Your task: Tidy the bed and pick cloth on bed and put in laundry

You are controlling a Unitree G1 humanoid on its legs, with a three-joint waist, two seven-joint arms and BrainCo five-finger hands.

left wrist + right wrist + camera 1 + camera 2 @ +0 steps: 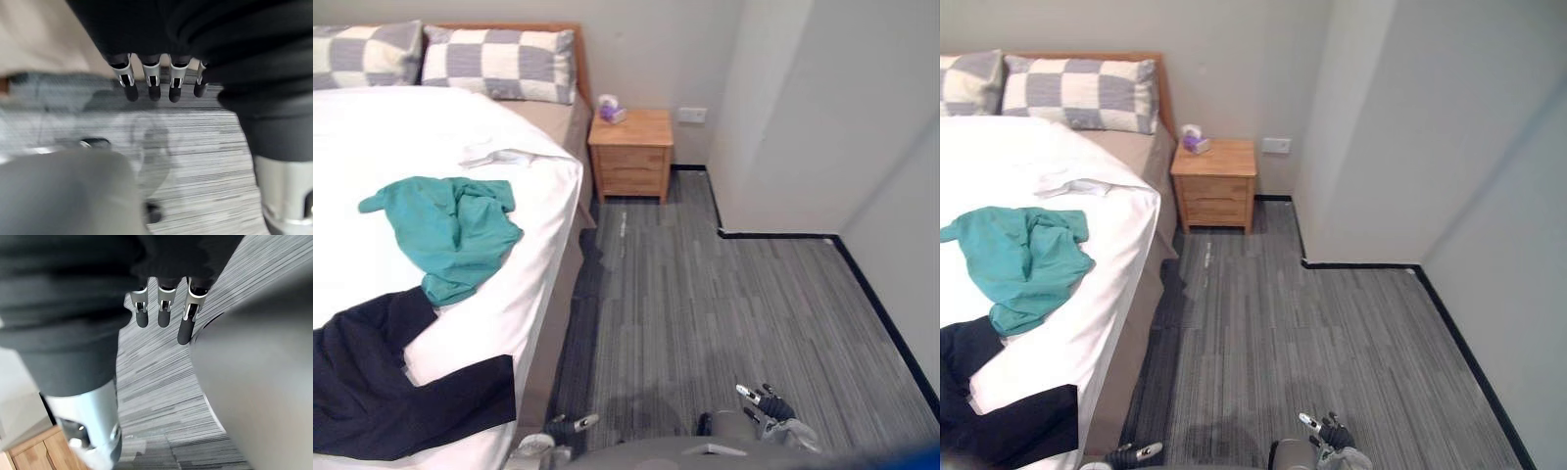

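A teal cloth (450,230) lies crumpled on the white bed (401,137) near its right side. A dark navy garment (382,382) is spread over the bed's near corner. My left hand (553,431) hangs low beside the bed's corner, its fingers (151,81) straight and holding nothing. My right hand (769,406) hangs over the grey floor at the lower right, its fingers (164,308) relaxed with nothing in them. Both hands are well apart from the clothes.
Two checkered pillows (499,64) lean at the headboard. A wooden nightstand (631,147) with a small purple box (612,111) stands beside the bed. Grey striped carpet (724,313) stretches to the right, bounded by white walls (822,117) with black skirting.
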